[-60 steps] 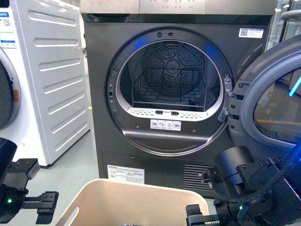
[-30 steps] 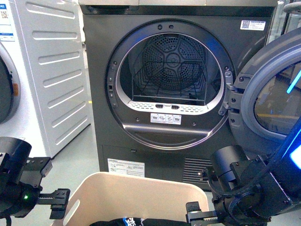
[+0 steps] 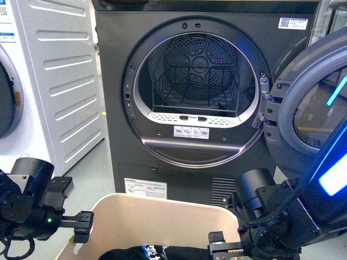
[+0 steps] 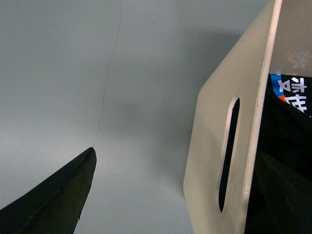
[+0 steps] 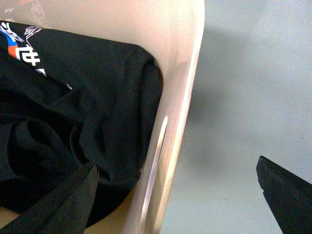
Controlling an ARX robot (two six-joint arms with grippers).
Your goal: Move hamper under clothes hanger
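Hamper (image 3: pixel 162 208): at 6 o'clock, before the dryer (image 3: pixel 108 81); black T-shirt (image 3: pixel 157 252) now further revealed inside.
Left gripper (image 3: pixel 82 225): jaws spread astride hamper wall, nothing clasped.
Right gripper (image 3: pixel 217 250): jaws likewise spread astride opposite wall.

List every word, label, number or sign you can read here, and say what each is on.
Nothing reads clearly.
Code sticker, top corner of the dryer: too small.
Pictogram sticker under the dryer opening: too small.
Panel label low on the dryer: blurred.
Blue label on the white machine: blurred.
Shirt print: white characters, cut off, unreadable.
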